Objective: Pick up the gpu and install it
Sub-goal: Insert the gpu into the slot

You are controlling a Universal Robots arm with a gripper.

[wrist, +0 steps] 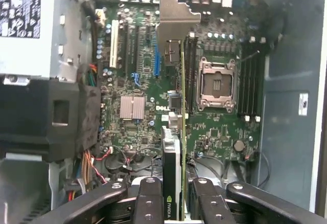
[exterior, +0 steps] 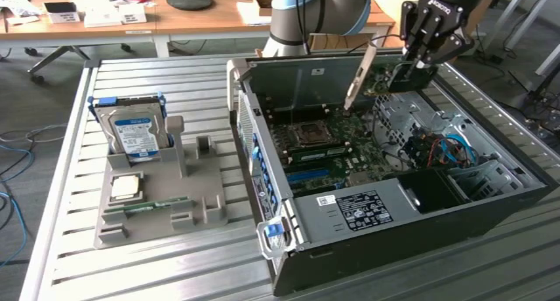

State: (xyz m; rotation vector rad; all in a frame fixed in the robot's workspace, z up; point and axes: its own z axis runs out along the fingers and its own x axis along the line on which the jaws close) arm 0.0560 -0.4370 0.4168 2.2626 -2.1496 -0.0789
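My gripper [exterior: 418, 60] hangs over the far right part of the open computer case [exterior: 385, 235] and is shut on the gpu [exterior: 391, 77]. The card hangs on edge above the motherboard [exterior: 337, 150], and its grey metal bracket [exterior: 359, 78] reaches down towards the board. In the wrist view the gpu [wrist: 175, 147] stands edge-on between my two fingers [wrist: 148, 203]. Its bracket [wrist: 176, 17] points towards the case's slotted rear wall. Beneath it lie the motherboard's expansion slots [wrist: 148, 50]. The card is above the board, not seated in it.
A grey holder tray [exterior: 206, 183] on the slatted table at the exterior view's left carries a silver hard drive [exterior: 133, 129], a processor chip [exterior: 127, 186] and a green memory stick [exterior: 157, 204]. Inside the case are the processor socket [wrist: 218, 83], a power supply [exterior: 368, 209] and loose cables [exterior: 442, 150].
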